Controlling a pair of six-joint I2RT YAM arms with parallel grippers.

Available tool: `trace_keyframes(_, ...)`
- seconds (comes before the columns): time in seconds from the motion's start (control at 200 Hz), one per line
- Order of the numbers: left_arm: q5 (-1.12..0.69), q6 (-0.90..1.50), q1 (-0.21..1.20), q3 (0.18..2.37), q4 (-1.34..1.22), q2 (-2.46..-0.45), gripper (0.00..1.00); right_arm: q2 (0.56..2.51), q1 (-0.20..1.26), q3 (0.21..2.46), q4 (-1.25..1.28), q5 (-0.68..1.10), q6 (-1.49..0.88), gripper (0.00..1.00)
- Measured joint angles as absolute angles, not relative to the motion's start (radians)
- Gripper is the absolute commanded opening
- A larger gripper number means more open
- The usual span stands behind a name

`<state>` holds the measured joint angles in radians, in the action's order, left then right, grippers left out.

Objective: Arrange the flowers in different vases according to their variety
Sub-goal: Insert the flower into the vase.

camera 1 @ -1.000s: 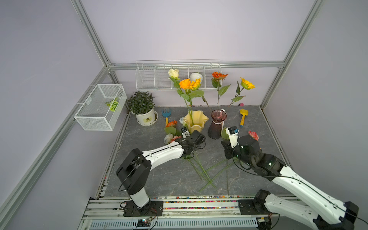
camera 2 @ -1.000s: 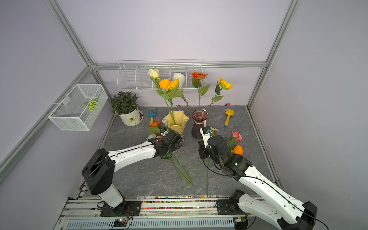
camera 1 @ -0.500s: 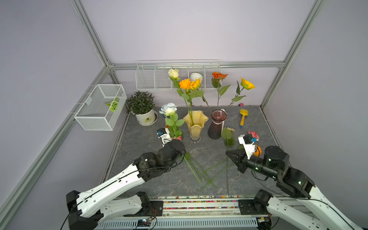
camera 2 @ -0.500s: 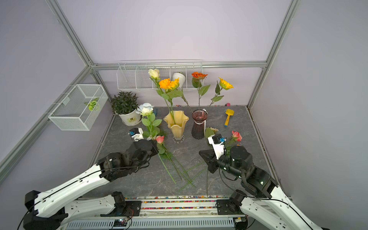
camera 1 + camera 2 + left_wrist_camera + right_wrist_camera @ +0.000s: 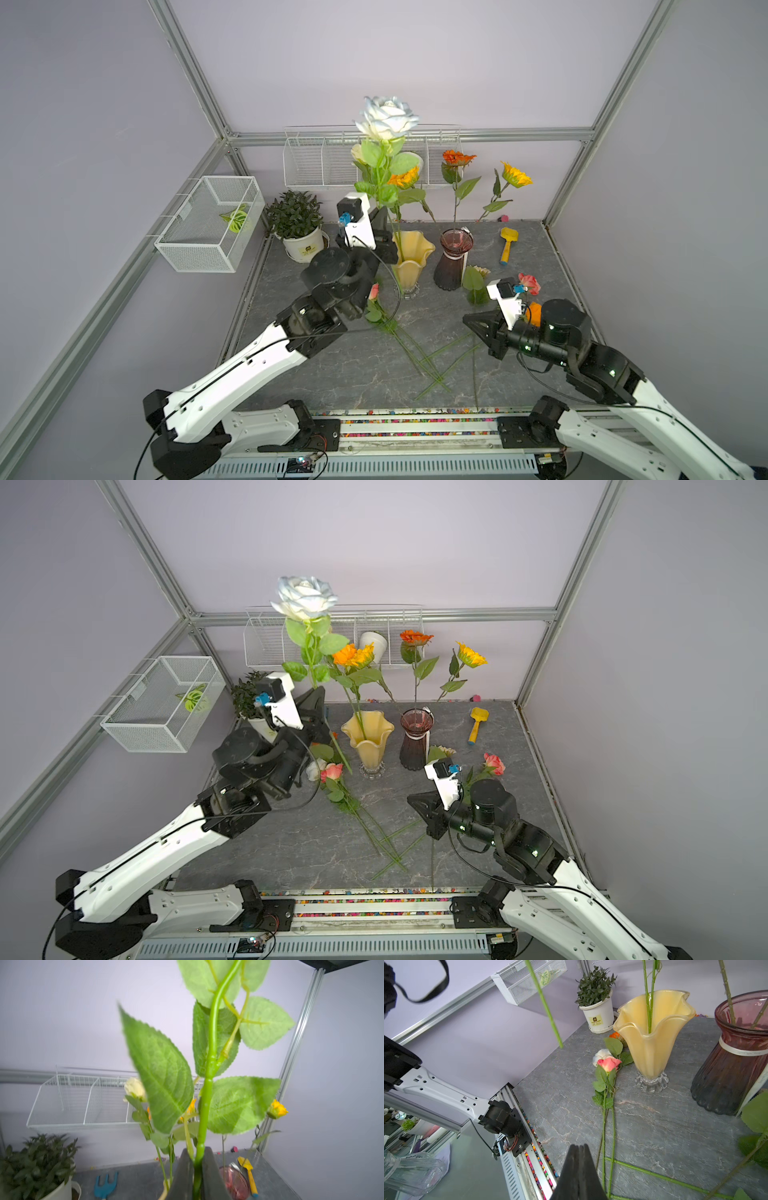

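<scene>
— Where is the white-blue rose?
— It is upright in the air, just left of the yellow vase in both top views. Its bloom is well above the vase's rim.
— What holds it?
— The left gripper pinches its green stem. The left wrist view shows the stem squeezed between both fingers, with leaves spreading above.
— Is the stem's lower end inside the vase?
— No. In the right wrist view it hangs free beside the yellow vase, outside it.
— And the right gripper?
— Its fingers are pressed together on nothing. It is well above the table, in front of the yellow vase and to its right.
— The other flowers?
— Two stems stand in the yellow vase, carrying orange blooms and a cream rose. The purple vase stands just right of it, holding an orange-red head and a yellow head. A pink rose lies on the table near the yellow vase's foot.
</scene>
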<state>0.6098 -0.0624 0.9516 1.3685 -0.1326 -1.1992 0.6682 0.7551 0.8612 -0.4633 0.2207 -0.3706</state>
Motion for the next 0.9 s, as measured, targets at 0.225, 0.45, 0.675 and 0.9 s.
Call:
trace_keyframes(0.225, 0.517, -0.23, 0.826, 1.498, -0.425, -1.428, 0.0, 0.706, 0.755, 0.861, -0.466, 0.106, -0.434, 0.07)
trace_keyframes(0.45, 0.489, -0.323, 0.786, 1.554, -0.596, -1.627, 0.0, 0.722, 0.755, 0.836, -0.479, 0.018, -0.487, 0.07)
trace_keyframes(0.675, 0.494, -0.289, 0.743, 1.496, -0.646, -1.673, 0.0, 0.726, 0.755, 0.823, -0.515, -0.062, -0.516, 0.08)
trace_keyframes(0.9, 0.515, -0.168, 0.733, 1.341, -0.691, -1.672, 0.0, 0.798, 0.696, 0.83, -0.648, -0.209, -0.657, 0.38)
